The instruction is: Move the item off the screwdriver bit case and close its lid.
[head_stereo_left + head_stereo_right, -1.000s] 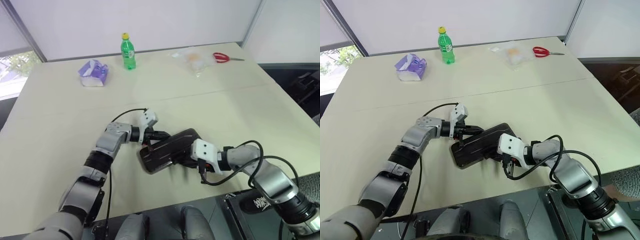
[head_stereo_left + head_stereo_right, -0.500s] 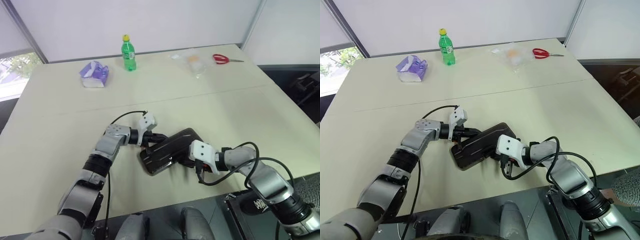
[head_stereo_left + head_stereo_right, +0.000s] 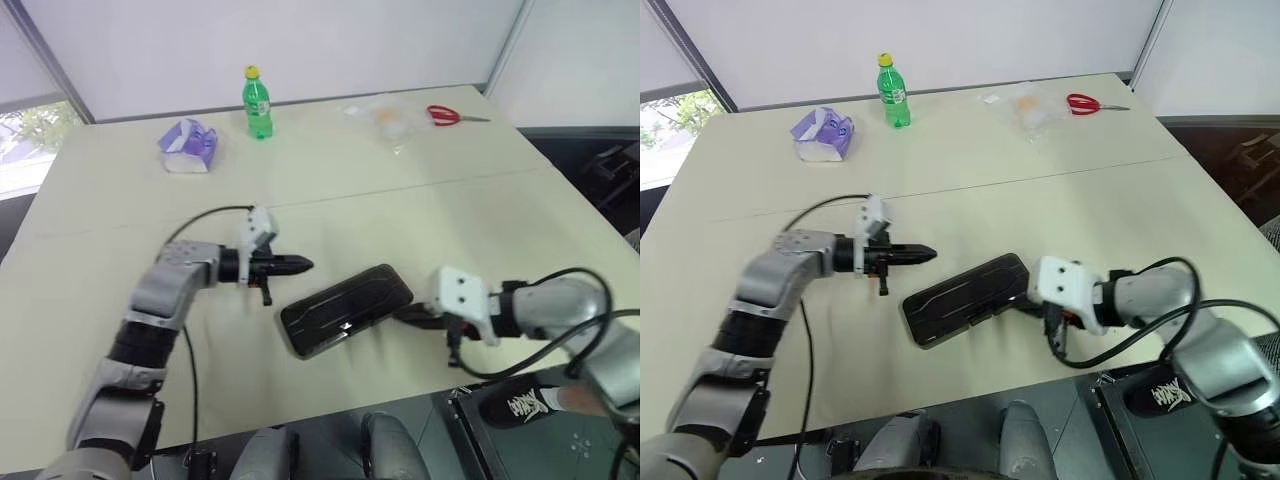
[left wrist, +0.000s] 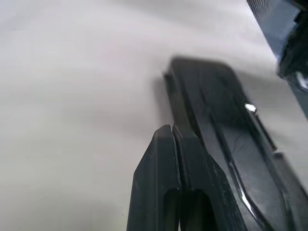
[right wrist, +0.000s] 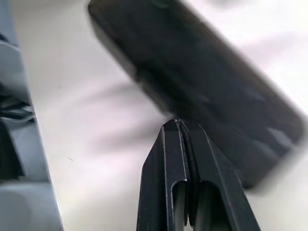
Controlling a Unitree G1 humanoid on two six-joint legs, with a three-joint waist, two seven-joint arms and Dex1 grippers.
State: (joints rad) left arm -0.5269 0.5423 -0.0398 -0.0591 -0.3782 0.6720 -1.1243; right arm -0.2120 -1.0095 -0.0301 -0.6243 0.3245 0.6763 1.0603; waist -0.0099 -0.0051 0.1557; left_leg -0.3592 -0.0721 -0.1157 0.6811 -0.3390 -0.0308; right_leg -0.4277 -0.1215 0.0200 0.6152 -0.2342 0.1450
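**Case shut, both grippers clear**

My left gripper is clenched on nothing, hanging just beside the screwdriver bit case. My right gripper, also clenched and empty, sits at the case's opposite end. The case lies near the desk's front edge, its lid down flat. I can't spot the item anywhere; the job looks finished.

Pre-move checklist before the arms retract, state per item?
1. Lid down flat on the screwdriver bit case: ok.
2. Nothing lying on the lid: ok.
3. Left gripper clear of the case, jaws shut and empty: ok.
4. Right gripper jaws shut and empty: ok; clear of the case edge: cannot tell.
5. Lid latched: cannot tell.
6. Where the removed item lies: cannot tell.
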